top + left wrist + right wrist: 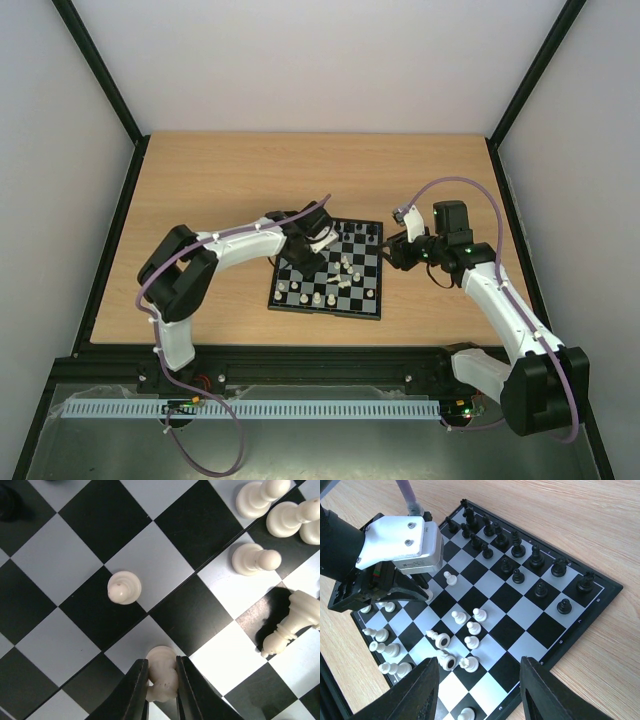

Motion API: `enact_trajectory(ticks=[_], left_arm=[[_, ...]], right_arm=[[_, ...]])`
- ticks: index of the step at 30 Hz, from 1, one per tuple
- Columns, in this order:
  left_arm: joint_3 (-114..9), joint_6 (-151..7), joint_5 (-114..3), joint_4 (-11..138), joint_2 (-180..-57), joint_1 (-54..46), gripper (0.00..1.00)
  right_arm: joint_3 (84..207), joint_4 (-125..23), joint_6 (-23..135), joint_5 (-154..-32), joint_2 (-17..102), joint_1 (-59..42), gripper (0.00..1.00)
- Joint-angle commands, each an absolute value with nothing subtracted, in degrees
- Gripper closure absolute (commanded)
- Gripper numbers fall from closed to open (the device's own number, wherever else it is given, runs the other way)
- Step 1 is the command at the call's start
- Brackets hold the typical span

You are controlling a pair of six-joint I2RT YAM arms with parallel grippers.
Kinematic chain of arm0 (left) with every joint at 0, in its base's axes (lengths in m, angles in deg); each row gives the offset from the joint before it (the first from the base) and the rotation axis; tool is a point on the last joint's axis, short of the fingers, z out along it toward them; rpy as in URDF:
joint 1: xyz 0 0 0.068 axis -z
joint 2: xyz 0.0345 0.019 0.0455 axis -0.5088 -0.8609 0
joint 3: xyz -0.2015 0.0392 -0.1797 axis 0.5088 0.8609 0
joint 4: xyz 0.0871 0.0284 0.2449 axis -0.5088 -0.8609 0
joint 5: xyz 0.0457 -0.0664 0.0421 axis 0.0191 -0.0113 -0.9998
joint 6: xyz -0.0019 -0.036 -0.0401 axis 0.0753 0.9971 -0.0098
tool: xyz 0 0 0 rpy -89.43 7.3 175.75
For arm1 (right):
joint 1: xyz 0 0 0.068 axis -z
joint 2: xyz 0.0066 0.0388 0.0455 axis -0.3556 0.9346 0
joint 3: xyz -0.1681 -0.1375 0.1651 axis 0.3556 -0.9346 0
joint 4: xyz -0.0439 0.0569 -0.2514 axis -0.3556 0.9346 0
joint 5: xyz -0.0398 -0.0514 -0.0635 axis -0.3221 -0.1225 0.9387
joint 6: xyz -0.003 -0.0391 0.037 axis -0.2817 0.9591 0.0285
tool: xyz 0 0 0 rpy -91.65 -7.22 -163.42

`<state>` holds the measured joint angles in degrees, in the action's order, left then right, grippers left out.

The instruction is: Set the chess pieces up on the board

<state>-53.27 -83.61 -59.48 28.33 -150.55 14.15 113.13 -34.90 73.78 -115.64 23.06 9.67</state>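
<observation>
The board (325, 310) lies mid-table. My left gripper (312, 250) hangs low over its left part, shut on a cream-white piece (162, 676) above a pale check (131, 650). I cannot tell whether the piece touches the board. A white pawn (124, 587) stands just beyond it. Black pieces (520, 555) stand in two rows on the board's far side in the right wrist view. White pieces (470, 627) cluster mid-board, two of them lying down (440, 640). My right gripper (480, 695) is open and empty above the board's right edge (600, 597).
More white pieces (382, 650) stand along the board's left side, and several others (256, 560) stand near my left gripper. The left wrist's white housing (402, 542) hangs over the board. Bare wooden table (250, 180) surrounds the board.
</observation>
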Motion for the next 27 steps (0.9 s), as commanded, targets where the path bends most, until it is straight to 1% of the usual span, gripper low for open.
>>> enact_trajectory(ticks=[1,4,7,11,15,20,27], left_arm=[[-52.36,-80.81,-62.2,26.32,-146.95,14.42,0.9],[-52.03,-77.48,-65.4,24.05,-143.57,14.42,0.9],[-49.62,-74.3,-66.85,21.66,-137.11,14.46,0.9],[-43.84,-71.38,-65.2,20.5,-127.91,15.2,0.9],[-39.56,-70.31,-63.8,19.24,-122.61,17.01,0.89],[-37.21,-69.86,-63.37,21.46,-121.95,19.62,0.88],[-36.3,-68.05,-64.1,23.82,-126.43,19.73,0.88]], right_arm=[[113.99,-32.68,74.25,-116.47,21.59,9.81,0.55],[113.99,-32.63,74.25,-117.34,21.32,9.82,0.55],[114.12,-32.48,74.35,-118.17,21.55,9.78,0.55],[114.1,-32.18,74.4,-118.49,21.5,9.81,0.55],[113.99,-32.61,74.33,-118.04,21.81,9.79,0.55],[113.9,-32.75,74.54,-118.01,23.02,9.76,0.55],[114.07,-32.39,74.87,-118.41,25.06,9.8,0.55]])
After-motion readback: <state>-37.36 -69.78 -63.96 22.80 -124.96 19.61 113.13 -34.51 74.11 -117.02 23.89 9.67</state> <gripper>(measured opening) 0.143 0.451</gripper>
